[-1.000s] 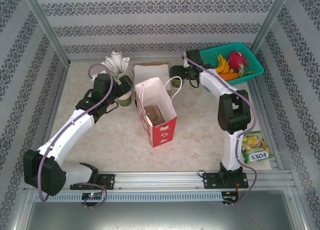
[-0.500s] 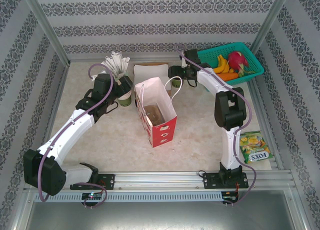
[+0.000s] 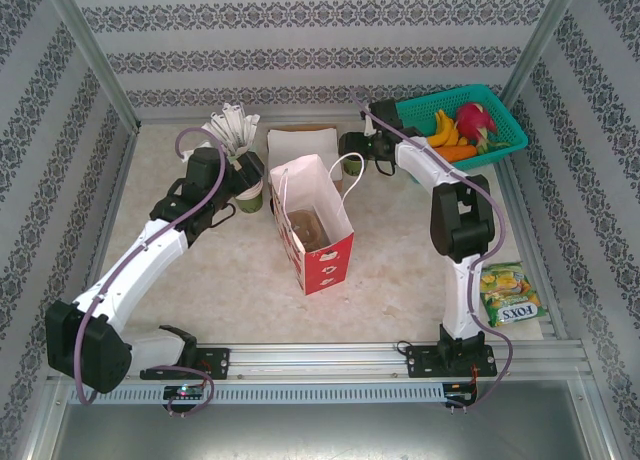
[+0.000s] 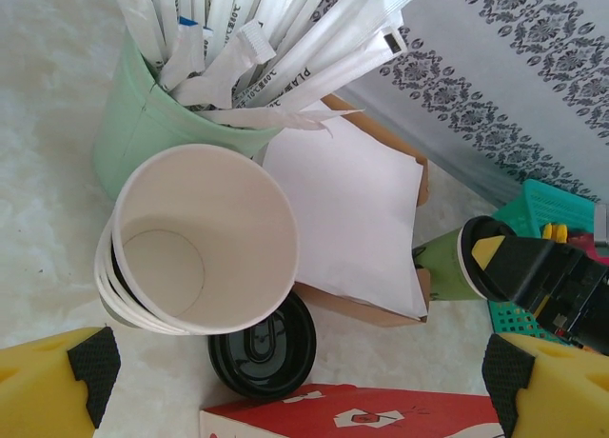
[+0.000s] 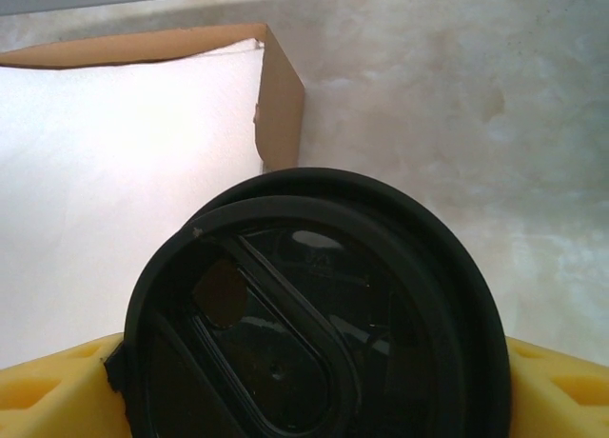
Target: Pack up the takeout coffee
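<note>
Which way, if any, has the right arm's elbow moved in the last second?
Yes. The elbow has swung left, away from the yellow snack packet.

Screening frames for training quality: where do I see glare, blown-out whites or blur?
Right wrist: the takeout coffee lid looms close, slightly soft, with faint sheen; the white sheet is washed out. Left wrist: crisp. Top external: even light, soft shadows.

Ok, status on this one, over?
Left fingers open by cup stack. Right fingers either side of takeout coffee, grip unclear. Carrier beside it; paper bag upright, open.
</note>
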Robot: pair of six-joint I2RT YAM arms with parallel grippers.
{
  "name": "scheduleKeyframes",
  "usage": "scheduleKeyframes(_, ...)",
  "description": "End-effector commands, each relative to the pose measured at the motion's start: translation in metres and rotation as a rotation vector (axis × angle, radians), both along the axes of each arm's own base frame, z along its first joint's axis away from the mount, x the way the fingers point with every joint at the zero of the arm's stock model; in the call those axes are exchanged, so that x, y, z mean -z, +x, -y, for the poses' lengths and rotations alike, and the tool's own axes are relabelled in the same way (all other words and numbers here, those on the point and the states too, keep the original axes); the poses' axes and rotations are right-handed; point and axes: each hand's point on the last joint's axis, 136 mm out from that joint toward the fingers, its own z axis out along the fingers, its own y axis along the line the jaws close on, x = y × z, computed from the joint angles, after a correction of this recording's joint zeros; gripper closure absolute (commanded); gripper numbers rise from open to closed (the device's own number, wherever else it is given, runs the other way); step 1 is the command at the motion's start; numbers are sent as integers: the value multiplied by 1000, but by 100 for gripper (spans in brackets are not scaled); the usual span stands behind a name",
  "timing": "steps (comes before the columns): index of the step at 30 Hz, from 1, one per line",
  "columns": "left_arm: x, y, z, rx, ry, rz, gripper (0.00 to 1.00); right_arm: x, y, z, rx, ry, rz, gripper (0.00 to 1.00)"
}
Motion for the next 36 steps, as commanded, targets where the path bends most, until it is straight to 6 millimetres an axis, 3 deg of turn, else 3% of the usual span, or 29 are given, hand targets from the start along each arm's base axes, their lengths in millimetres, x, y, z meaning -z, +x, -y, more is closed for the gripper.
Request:
scheduleKeyframes(1, -10, -7, -1, 4, 20, 17, 0, -8, -16, 13, 32, -1, -20, 17)
scheduleKeyframes(13, -28, -9, 5, 76, 57, 73, 0, -10, -86, 25, 54, 55, -74, 18)
scheduleKeyframes(27, -30, -9, 9, 108, 67, 78, 0, -6, -178, 44, 54, 50, -170, 18)
scheduleKeyframes(36, -29, -8, 14, 131, 56, 85, 0, 2, -228, 46, 18, 22, -175, 17)
